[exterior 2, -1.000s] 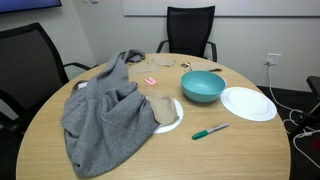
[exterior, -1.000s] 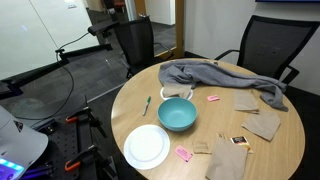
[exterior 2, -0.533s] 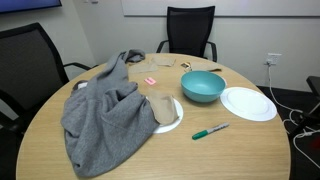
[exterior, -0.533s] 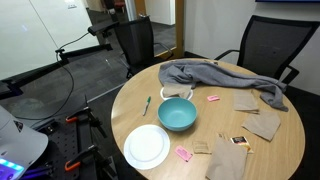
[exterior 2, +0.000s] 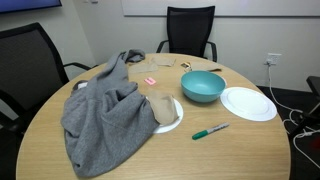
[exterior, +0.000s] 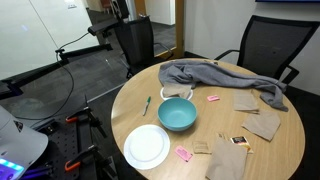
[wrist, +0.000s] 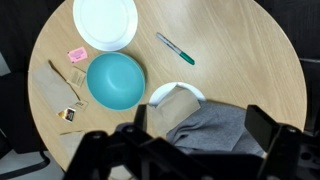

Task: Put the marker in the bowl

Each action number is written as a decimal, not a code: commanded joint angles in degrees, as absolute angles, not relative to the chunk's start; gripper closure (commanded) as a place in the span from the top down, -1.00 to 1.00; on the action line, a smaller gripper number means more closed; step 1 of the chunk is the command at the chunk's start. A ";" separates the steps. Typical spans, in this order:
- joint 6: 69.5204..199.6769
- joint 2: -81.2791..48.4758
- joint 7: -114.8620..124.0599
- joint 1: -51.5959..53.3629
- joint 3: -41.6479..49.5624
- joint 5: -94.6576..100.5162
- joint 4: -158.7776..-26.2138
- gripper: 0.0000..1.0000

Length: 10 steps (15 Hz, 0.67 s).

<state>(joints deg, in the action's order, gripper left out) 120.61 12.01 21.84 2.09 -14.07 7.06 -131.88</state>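
Fingers (wrist: 268,130) stand apart with nothing between them, dark shapes along the bottom edge of the wrist view, held high over the surface (wrist: 240,50). Directly under them I see the grey cloth (wrist: 215,125) and the edge of a plate it partly covers. Marker (wrist: 175,48) lies flat on bare wood, well ahead of the fingers and touching nothing. Bowl (wrist: 115,80) sits ahead of the fingers too, off to the side, near the marker but apart from it, and it looks empty. White plate (wrist: 105,22) is farther out, beyond the bowl. The arm shows in only one exterior view, its base at the lower left and the gripper near the top; both agree that the marker (exterior: 147,104) rests on the surface outside the bowl (exterior 2: 202,86). My read: nothing of the task is done. Left to do: come down over the marker, grip it, carry it across, release it in the bowl.
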 commanded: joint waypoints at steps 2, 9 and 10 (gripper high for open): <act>126.78 10.32 10.84 3.29 -9.88 6.93 -133.80 1.00; 134.45 8.05 -6.34 3.25 -5.90 6.56 -137.99 1.00; 136.11 7.74 -8.56 3.19 -5.50 6.77 -138.88 1.00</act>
<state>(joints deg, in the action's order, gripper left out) 131.95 8.14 -2.48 2.28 -7.36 6.91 -136.52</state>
